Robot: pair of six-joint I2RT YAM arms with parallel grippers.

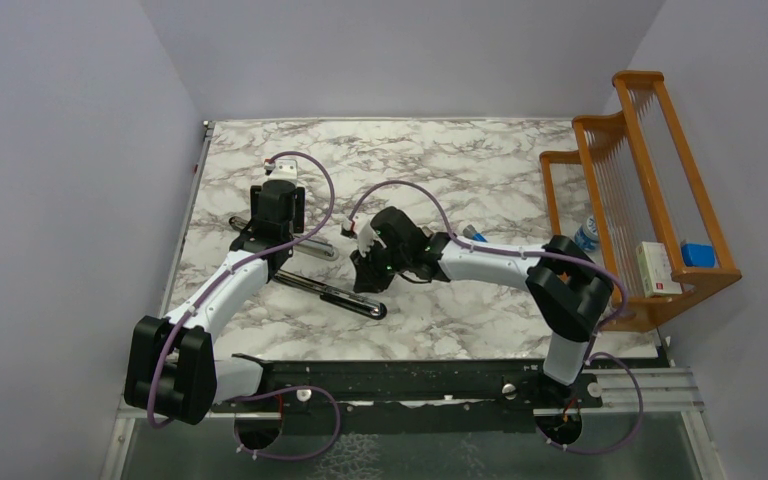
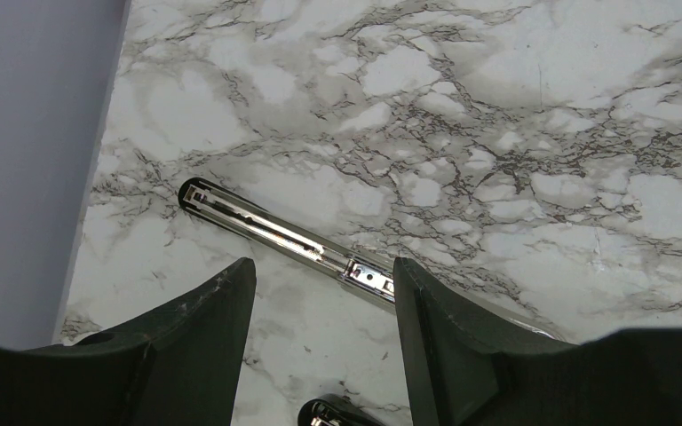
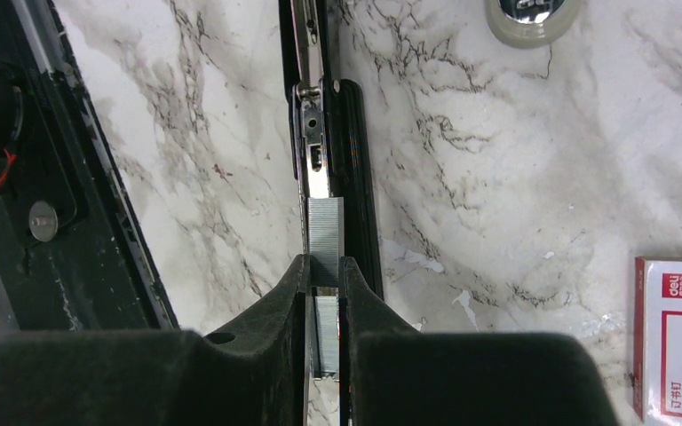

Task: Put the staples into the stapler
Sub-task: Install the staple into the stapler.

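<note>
The stapler point(image 1: 332, 293) lies opened flat on the marble table, its chrome arm point(image 2: 275, 232) stretched out to the left. In the right wrist view, the silvery staples point(image 3: 325, 232) are pinched between my right gripper's point(image 3: 324, 266) shut fingers. The strip lies in line with the stapler's metal channel point(image 3: 309, 133), beside the black body point(image 3: 355, 177). I cannot tell whether the strip sits in the channel. My left gripper point(image 2: 324, 275) hangs open above the table, next to the chrome arm, with nothing between its fingers.
A white-and-red staple box point(image 3: 679, 337) lies on the table to the right of my right gripper. The rounded end of a second, grey stapler sits farther off. A wooden rack point(image 1: 650, 180) with small items stands at the right edge. The black base rail point(image 3: 71, 222) runs along the front edge of the table.
</note>
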